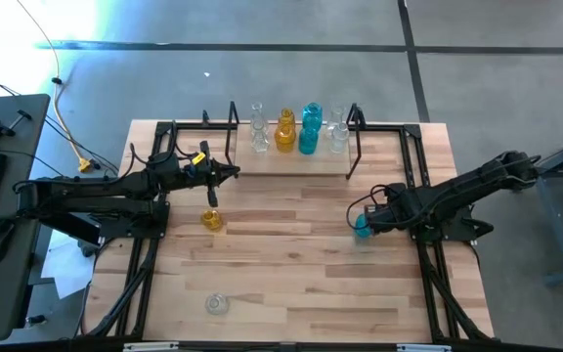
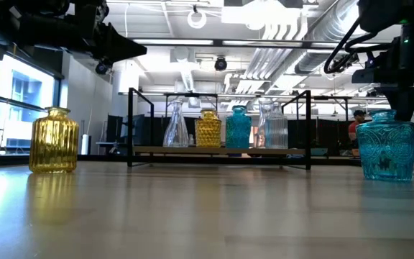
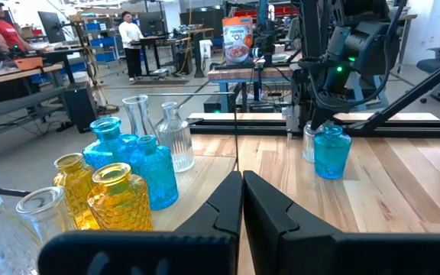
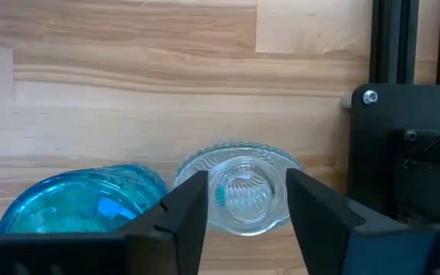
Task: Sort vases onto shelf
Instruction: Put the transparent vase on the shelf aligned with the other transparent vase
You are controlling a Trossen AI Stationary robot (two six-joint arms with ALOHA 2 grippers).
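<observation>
Ribbed amber vase [image 2: 54, 139], patterned teal vase [image 2: 386, 145], ribbed clear vase [image 4: 239, 194], pale wood-grain tabletop [image 1: 291, 264].

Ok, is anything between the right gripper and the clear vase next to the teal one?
Nothing visible. The right gripper is open over the clear vase, with a finger to each side. The teal vase stands close beside it, near one finger, and might get nudged on the way down.

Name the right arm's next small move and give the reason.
Probably lower and close: the right tool hangs open directly above a clear vase, one finger on each side of its mouth, with a teal vase close beside it. Closing squarely on the clear one should avoid nudging the neighbour. The left tool is shut near the shelf.
</observation>
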